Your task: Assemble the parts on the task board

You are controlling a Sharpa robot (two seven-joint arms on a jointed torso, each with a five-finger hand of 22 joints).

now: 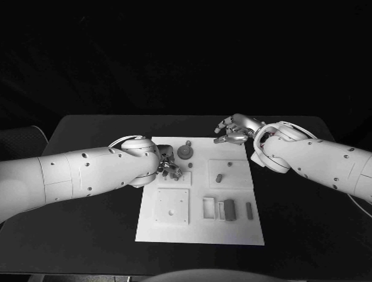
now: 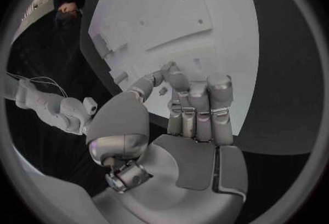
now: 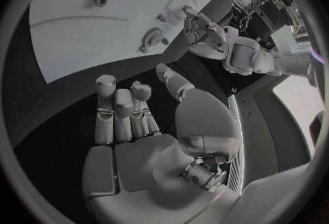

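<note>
On the table: a white board (image 1: 198,226) lay in the middle of the black table (image 1: 93,229), with both hands at its far end, one on each side.

Left hand: the left hand (image 1: 164,164) hung over the board's left edge, fingers pointing inward over a small oblong plate (image 1: 176,176). In the left wrist view the fingers (image 2: 199,106) were bent forward side by side and the thumb reached out toward them. Something small and grey (image 2: 163,91) sat at the thumb tip; I could not tell whether it was pinched or merely lay on the board beneath, so the hand's state could not be told.

Right hand: the right hand (image 1: 235,130) hovered at the board's far right corner. Its fingers (image 3: 120,109) were loosely curled but apart, the thumb stood off to one side, and nothing lay between them; the hand was holding nothing.

Round part: a grey disc (image 1: 186,152) with a small peg (image 1: 187,143) just beyond it lay between the two hands, nearer the left hand's fingertips.

Short part: a small grey piece (image 1: 220,177) stood on the square plate (image 1: 230,173) just on the near side of the right hand.

Near row: a frame (image 1: 208,207), a dark block (image 1: 229,210) and a thin bar (image 1: 249,210) lay side by side, well apart from both hands, toward the robot.

Large plate: a square plate with corner holes (image 1: 172,205) lay on the near side of the left hand, beside the row.
</note>
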